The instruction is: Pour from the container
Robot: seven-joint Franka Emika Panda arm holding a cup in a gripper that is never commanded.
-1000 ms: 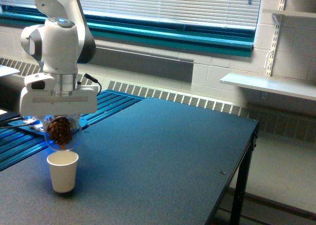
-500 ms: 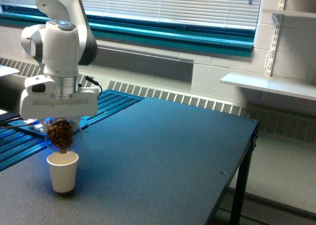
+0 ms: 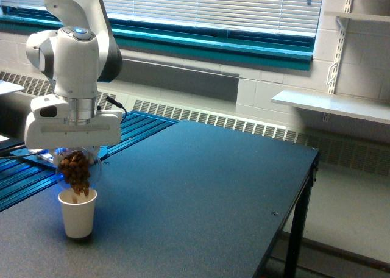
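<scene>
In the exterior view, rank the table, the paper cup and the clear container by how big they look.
1. Table, by far the largest.
2-3. Paper cup and clear container look about equally wide; the container's top is hidden under the robot's hand, so I won't rank them.

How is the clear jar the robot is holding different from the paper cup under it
The container is clear and shows brown pieces; the paper cup is opaque cream-white. The container hangs in the claw above the table, tipped so the pieces spill downward, while the paper cup stands upright on the table with its mouth open upward. Both look about equally wide.
</scene>
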